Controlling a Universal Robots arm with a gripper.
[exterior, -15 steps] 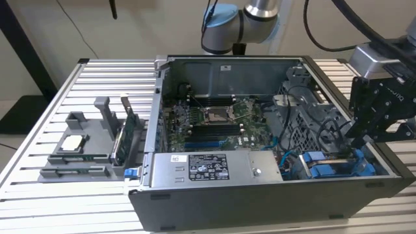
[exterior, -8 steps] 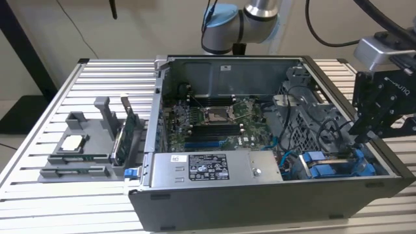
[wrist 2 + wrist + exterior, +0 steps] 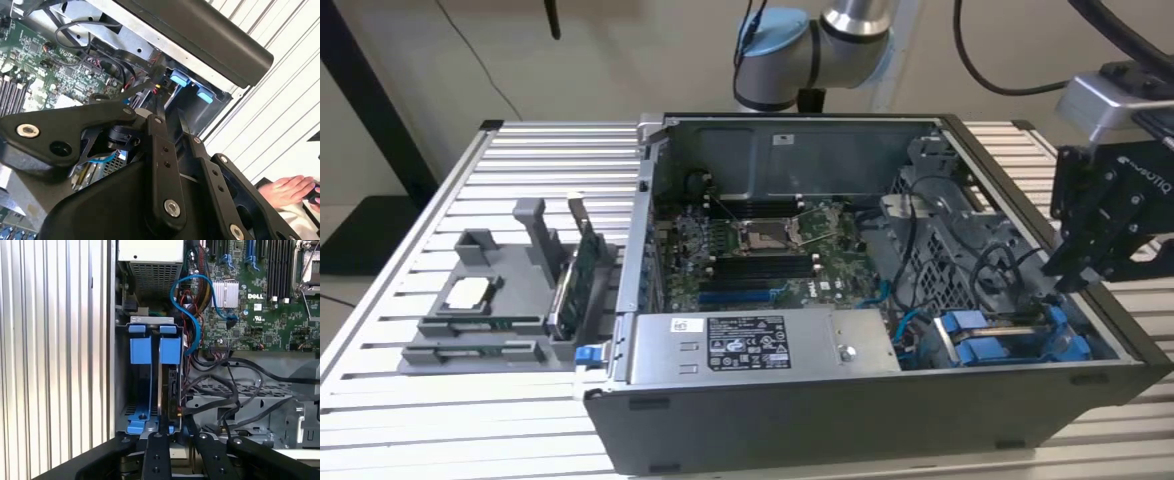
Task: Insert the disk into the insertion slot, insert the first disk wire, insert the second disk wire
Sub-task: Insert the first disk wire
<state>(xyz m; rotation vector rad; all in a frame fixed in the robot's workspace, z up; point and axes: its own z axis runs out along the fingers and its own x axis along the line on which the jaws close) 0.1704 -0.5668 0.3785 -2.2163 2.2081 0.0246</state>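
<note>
Noted nearest: gripper (image 3: 171,426) linkage, part open near black cables. Found disk (image 3: 994,348) seated at case (image 3: 854,405) corner, exterior view's right. Judged stiff, dense, shock-sensitive; best held by blue carrier (image 3: 141,350).

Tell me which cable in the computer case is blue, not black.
The thin cable looping between the motherboard and the blue drive carriers; the neighbouring cables are black.

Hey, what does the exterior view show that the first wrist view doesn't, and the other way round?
Exterior view adds: the grey parts tray on the exterior view's left and the arm's blue-capped joint. First wrist view adds: the silver heatsink and a vent grille. Both: the disk in its blue carrier, sitting in the bay, the motherboard, and the gripper close to that bay.
</note>
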